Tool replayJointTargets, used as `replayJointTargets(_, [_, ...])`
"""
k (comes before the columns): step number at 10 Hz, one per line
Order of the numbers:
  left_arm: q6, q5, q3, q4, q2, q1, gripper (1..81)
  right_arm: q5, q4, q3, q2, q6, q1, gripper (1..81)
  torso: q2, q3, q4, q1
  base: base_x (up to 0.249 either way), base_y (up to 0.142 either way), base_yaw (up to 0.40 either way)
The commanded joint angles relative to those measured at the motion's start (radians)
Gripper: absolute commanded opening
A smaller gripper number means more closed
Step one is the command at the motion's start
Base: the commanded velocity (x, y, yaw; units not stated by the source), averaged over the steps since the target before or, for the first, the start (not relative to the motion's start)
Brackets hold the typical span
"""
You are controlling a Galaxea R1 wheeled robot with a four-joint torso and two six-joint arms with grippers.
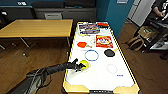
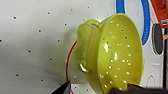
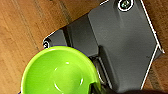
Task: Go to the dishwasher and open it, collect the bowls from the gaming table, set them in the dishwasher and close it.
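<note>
The gaming table (image 1: 100, 77) has a smooth white top and pale yellow sides. A yellow-green bowl (image 1: 84, 64) pierced with small holes (image 2: 117, 55) sits near its left edge. My left gripper (image 1: 78, 66) (image 2: 97, 90) is at this bowl's rim and is open. One finger is over the inside of the bowl and the other stands apart outside it. Farther along the table lie an orange-red paddle (image 1: 81, 44), a black paddle (image 1: 109, 52) and a blue ring (image 1: 103, 24). My right gripper (image 3: 100, 88) is shut on the rim of a bright green bowl (image 3: 58, 72) above the wooden floor.
Two flat printed boxes (image 1: 88, 28) (image 1: 104, 41) lie on the far half of the gaming table. A plain wooden table (image 1: 37, 27) stands to the left. A person (image 1: 160, 10) and a rack with bags (image 1: 150, 35) are at the right. Wooden floor surrounds everything.
</note>
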Motion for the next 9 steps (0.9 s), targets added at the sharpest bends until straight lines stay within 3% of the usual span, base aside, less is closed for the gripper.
replayJointTargets(1, [-0.002, 0.072, -0.033, 0.072, 0.036, -0.108, 81.1, -0.036, -0.009, 0.009, -0.021, -0.001, 0.031, 1.0, 0.0, 0.0, 0.0, 0.0, 0.0, 0.0, 0.0])
replayJointTargets(2, [-0.002, 0.076, -0.033, 0.116, 0.043, -0.09, 1.0, -0.035, -0.008, 0.009, -0.019, -0.001, 0.031, 1.0, 0.0, 0.0, 0.0, 0.0, 0.0, 0.0, 0.0])
replayJointTargets(4, [-0.002, 0.115, -0.03, 0.149, 0.047, -0.085, 1.0, -0.035, -0.003, 0.007, -0.018, -0.001, 0.034, 1.0, 0.0, 0.0, 0.0, 0.0, 0.0, 0.0, 0.0])
replayJointTargets(6, [-0.002, 0.116, 0.008, 0.15, 0.026, -0.091, 1.0, -0.035, 0.0, -0.002, -0.016, -0.001, 0.034, 1.0, 0.0, 0.0, 0.0, 0.0, 0.0, 0.0, 0.0])
replayJointTargets(9, [-0.002, 0.113, 0.244, 0.15, -0.084, -0.157, 1.0, -0.035, 0.003, -0.005, -0.015, -0.001, 0.034, 1.0, 0.0, 0.0, 0.0, 0.0, 0.0, 0.0, 0.0])
